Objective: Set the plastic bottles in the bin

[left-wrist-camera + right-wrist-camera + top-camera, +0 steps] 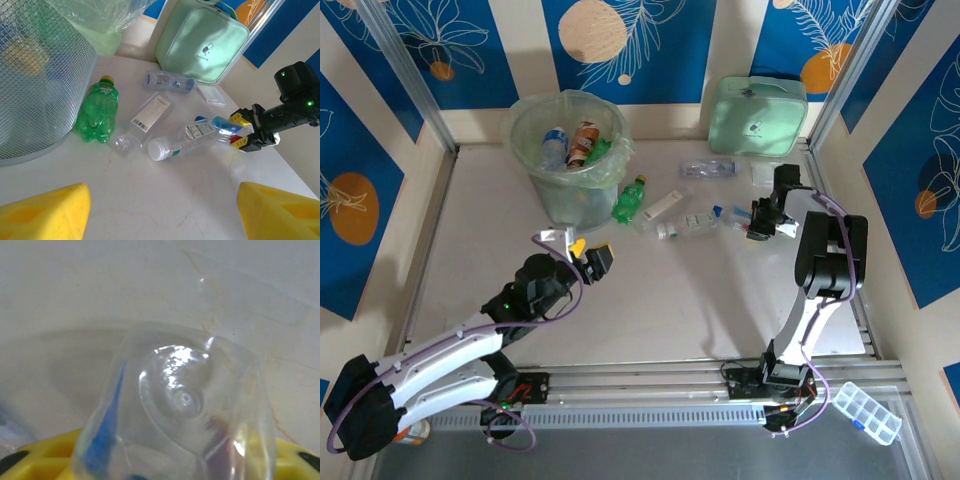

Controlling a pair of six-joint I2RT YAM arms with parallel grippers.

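Clear bottle [182,405], blue label, dimpled base | right tool [242,133] clamped on it | left tool [160,212] wide, empty

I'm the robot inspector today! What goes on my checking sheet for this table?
Surface: white table, faint crack lines.
Job's things: bin holds some bottles; green bottle and three clear bottles lie loose on the table.
Clutter: mint case; compartment box.
Claws: left claw open; right claw shut on fourth clear bottle.
Cables: purple cables along both arms.
Surroundings: blue patterned walls, metal frame.
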